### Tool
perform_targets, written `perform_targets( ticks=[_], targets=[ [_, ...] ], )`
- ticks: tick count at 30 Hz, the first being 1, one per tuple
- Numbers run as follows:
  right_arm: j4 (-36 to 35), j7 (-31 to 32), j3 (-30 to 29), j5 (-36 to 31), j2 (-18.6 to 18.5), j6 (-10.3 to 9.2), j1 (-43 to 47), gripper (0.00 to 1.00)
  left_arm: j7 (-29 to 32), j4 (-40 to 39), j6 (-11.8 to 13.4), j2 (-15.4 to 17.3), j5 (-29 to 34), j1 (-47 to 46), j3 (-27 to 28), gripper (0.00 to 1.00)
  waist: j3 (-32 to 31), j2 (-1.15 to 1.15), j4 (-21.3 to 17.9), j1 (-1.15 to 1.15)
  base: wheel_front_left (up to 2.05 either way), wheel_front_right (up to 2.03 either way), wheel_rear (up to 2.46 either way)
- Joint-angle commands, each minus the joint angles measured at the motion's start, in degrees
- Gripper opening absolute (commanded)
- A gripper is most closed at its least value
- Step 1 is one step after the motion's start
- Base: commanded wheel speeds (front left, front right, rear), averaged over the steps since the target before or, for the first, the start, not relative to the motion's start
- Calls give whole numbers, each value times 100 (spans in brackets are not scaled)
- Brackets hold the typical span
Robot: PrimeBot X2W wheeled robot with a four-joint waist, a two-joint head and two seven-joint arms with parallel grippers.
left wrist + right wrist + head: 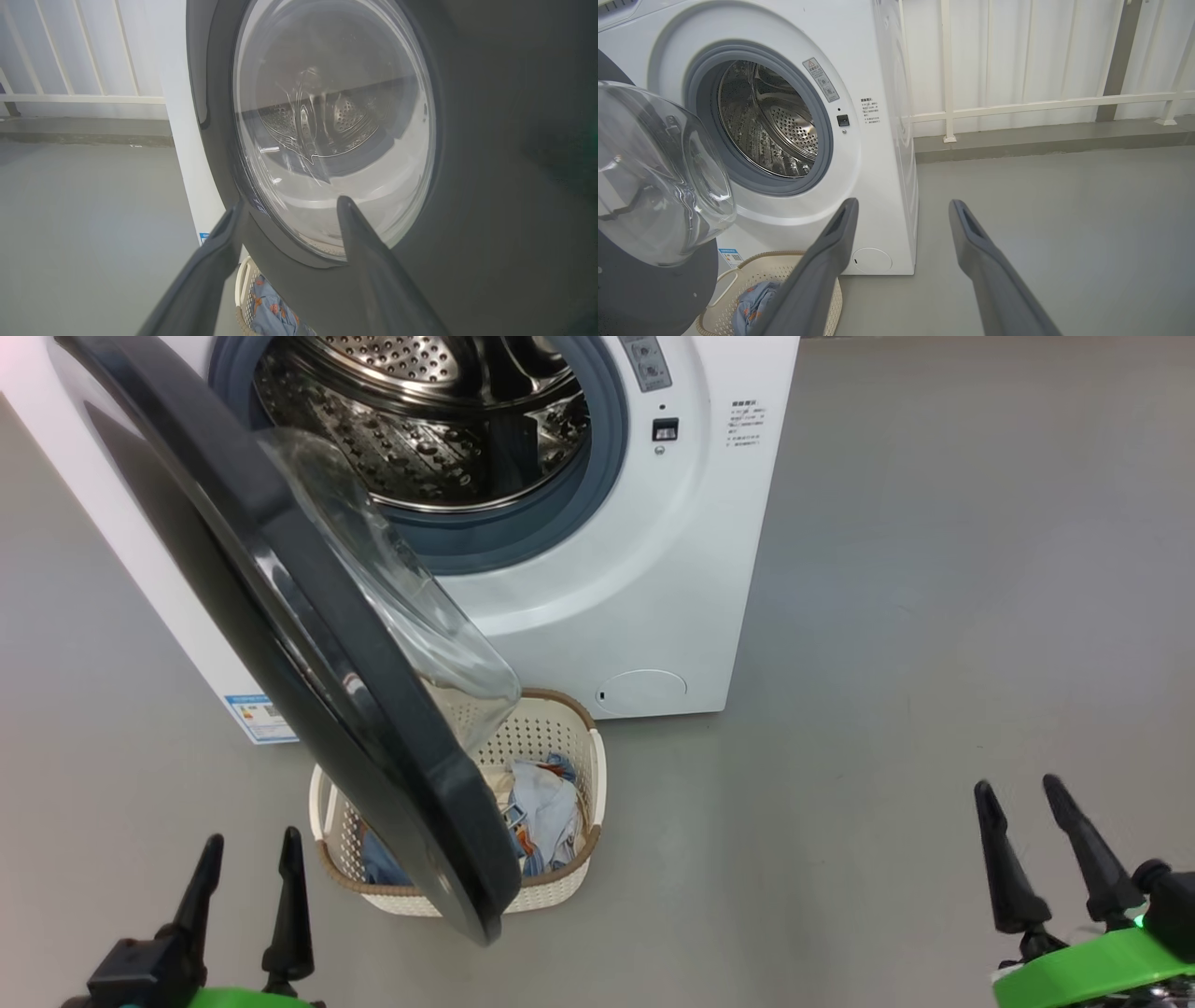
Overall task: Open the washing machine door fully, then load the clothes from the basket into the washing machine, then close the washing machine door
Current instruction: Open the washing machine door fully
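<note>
Black-rimmed, the washing machine door (pixel 392 775) hangs partly open over the basket (pixel 551 896) of clothes (pixel 551 807), so I judge the opening step unfinished. Next I need my left pincer (pixel 253 837) to push that rim further left. Left and right pincer (pixel 1018 786) both gape wide, gripping and touching nothing.

A smooth grey floor (pixel 934 616) carries everything here. The white washing machine (pixel 653 569) stands squarely on it, its base flat to the ground. The cream basket (pixel 546 733) sits on the floor just before the machine's front, toward its left half; whether the two touch cannot be told. To the machine's right the floor lies bare and evenly lit. At the back a low grey kerb (pixel 1041 140) rises from it, with a white railing (pixel 1017 105) posted on top.
</note>
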Motion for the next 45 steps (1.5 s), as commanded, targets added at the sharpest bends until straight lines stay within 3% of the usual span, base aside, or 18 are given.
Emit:
perform_targets(
  ticks=[1,35,36,37,38,39,45],
  targets=[
    [-100,-51,104,-78,-29,9,4,100,-36,-187,53,66,-58,-52,155,100,2,0,13,0,0,0,0],
    [236,-75,115,-303,138,9,53,100,-36,-164,178,64,-165,-4,-24,100,-22,0,145,0,0,0,0],
    [239,-75,115,-305,140,9,53,100,-36,-159,175,64,-167,-5,-26,94,-22,0,149,0,0,0,0],
    [238,-75,114,-308,144,9,54,100,-36,-152,170,64,-171,-4,-32,50,-21,0,151,0,0,0,0],
    [240,-75,109,-314,150,9,57,100,-36,-143,159,64,-173,-1,-40,14,-20,0,154,0,0,0,0],
    [259,-75,104,-310,159,9,64,100,-36,-126,142,64,-176,4,-52,0,-22,0,158,0,0,0,0],
    [273,-75,93,-320,187,9,50,100,-36,-95,116,64,-221,4,-49,0,-38,0,177,0,0,0,0]
  ],
)
